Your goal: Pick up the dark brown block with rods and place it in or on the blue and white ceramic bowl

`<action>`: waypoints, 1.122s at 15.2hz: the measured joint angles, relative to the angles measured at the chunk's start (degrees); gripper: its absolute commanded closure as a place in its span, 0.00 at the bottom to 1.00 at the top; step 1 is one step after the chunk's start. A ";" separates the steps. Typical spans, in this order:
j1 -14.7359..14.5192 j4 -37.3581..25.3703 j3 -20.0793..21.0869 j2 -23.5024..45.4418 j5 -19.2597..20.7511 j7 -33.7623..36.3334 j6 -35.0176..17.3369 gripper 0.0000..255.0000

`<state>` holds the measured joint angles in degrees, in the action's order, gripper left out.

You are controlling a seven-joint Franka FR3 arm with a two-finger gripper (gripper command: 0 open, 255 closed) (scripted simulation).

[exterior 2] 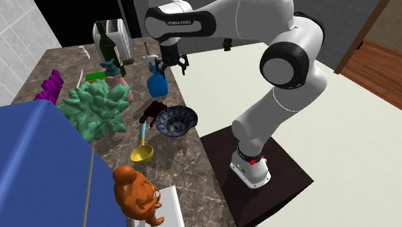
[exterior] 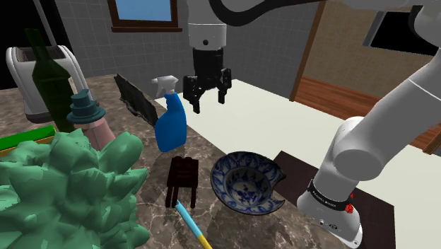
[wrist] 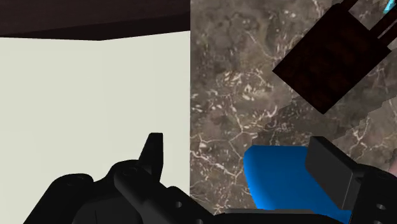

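The dark brown block with rods (exterior: 181, 180) stands on the marbled counter, just to the shoulder view's left of the blue and white patterned bowl (exterior: 247, 182). In the second exterior view the block (exterior 2: 151, 111) and bowl (exterior 2: 176, 120) sit side by side. My gripper (exterior: 209, 104) hangs open and empty well above the counter's edge, beside the head of a blue spray bottle (exterior: 169, 120) and farther back than the block. Through the wrist view, the block (wrist: 331, 63) lies ahead of the open gripper (wrist: 242, 162), and the blue bottle (wrist: 280, 184) shows close to one fingertip.
A yellow scoop with a blue handle (exterior 2: 143, 151) lies in front of the block. A green lumpy object (exterior: 67, 191), a pink item with a teal top (exterior: 88, 113), a green bottle (exterior: 49, 78), a toaster (exterior: 28, 71) and a dark rack (exterior: 138, 99) crowd the counter. An orange figure (exterior 2: 135, 193) sits near a blue box (exterior 2: 38, 167).
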<state>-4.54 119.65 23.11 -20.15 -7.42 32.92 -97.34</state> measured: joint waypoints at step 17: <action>-2.01 -10.15 7.81 16.77 3.71 13.43 -6.97 0.00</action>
<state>-6.55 109.50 30.92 -3.38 -3.71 46.35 -104.31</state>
